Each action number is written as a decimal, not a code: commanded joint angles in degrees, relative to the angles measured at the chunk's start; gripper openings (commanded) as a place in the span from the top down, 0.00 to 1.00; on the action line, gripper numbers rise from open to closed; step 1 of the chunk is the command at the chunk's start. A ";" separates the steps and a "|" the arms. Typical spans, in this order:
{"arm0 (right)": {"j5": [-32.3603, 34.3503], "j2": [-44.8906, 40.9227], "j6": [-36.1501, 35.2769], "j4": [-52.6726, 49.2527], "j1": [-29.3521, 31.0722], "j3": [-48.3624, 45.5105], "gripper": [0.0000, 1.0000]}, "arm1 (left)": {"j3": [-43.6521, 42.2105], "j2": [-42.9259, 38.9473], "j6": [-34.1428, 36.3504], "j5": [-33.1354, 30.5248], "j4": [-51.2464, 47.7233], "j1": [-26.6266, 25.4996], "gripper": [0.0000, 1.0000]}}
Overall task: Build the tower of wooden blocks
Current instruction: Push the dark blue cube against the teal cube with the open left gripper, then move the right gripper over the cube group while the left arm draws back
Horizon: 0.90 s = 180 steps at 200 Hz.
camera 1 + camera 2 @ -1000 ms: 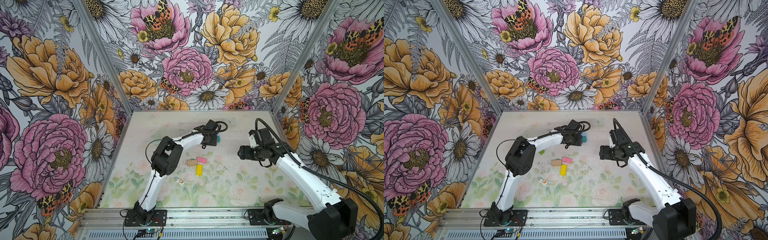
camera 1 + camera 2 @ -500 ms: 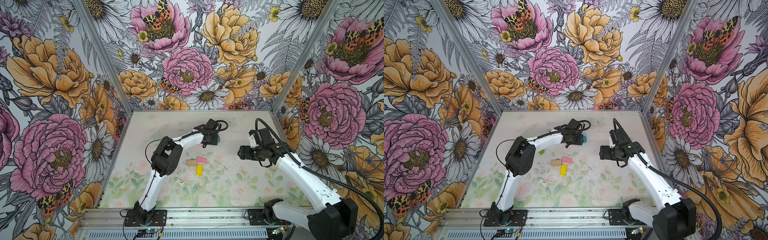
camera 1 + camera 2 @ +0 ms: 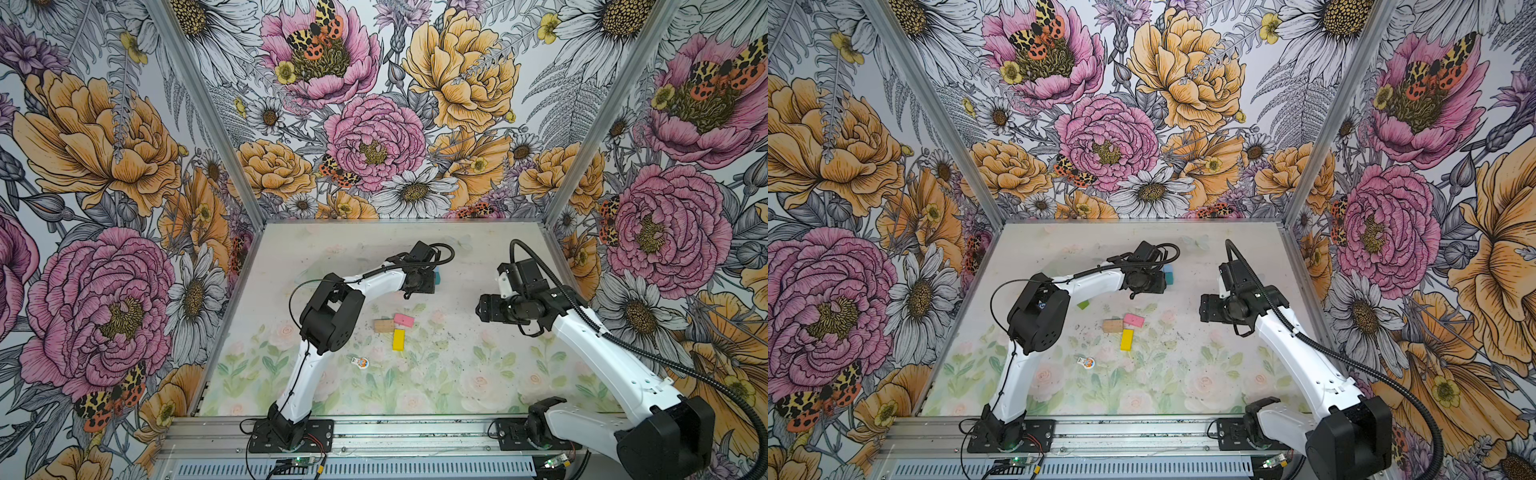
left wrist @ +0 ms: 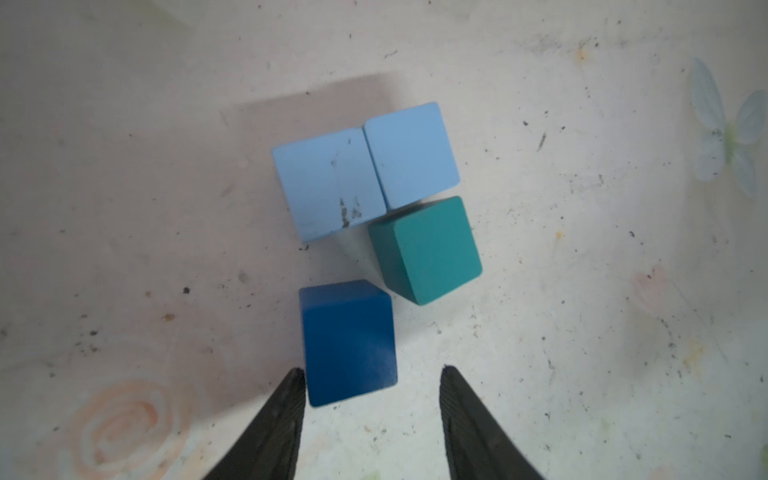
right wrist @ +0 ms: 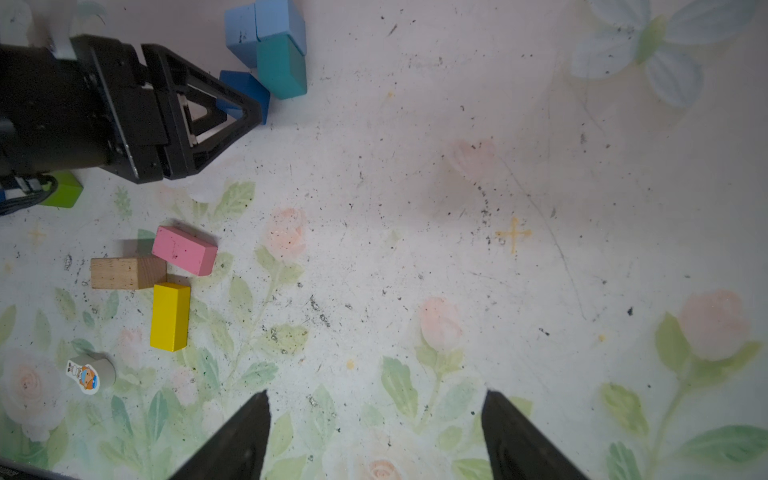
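Left wrist view: the dark blue cube (image 4: 348, 343) is touched by one finger of the parted left gripper (image 4: 371, 376), so the teal cube (image 4: 426, 249) could be nudged; the right gripper (image 5: 376, 401) stands apart, empty.

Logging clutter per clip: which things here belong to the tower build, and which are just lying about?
Job:
- two light blue cubes
- teal cube
- dark blue cube, by the open left gripper
- pink brick
- bare-wood brick
- yellow brick
- green brick

Lying about:
- small sticker-faced cylinder
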 commanded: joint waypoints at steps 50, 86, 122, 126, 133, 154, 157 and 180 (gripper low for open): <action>0.66 -1.82 0.10 0.21 -0.24 -0.61 0.18 | 0.67 -3.26 -0.38 1.81 2.14 -0.62 0.46; 0.25 -2.00 0.48 0.21 -0.25 -0.68 0.18 | -0.70 -5.33 -0.02 1.30 1.98 -0.58 0.45; 0.54 -1.10 1.70 0.45 0.28 -0.03 0.23 | -6.03 -15.05 1.12 -1.85 2.00 -0.66 0.44; 0.80 -0.77 1.90 0.54 0.53 0.22 0.24 | -6.95 -16.58 1.29 -2.42 1.97 -0.58 0.44; 1.28 -0.02 2.23 0.67 1.68 0.66 0.27 | -8.79 -19.30 1.60 -3.20 1.91 -0.44 0.43; 3.43 3.34 3.69 2.14 6.39 2.41 0.34 | -15.84 -29.00 1.67 -5.26 1.88 0.28 0.42; 3.83 4.05 3.89 2.39 7.21 2.80 0.35 | -17.02 -30.02 1.61 -5.59 1.92 0.37 0.42; 5.46 10.71 5.21 4.13 11.70 6.16 0.38 | -25.89 -39.67 0.32 -8.56 1.97 0.63 0.41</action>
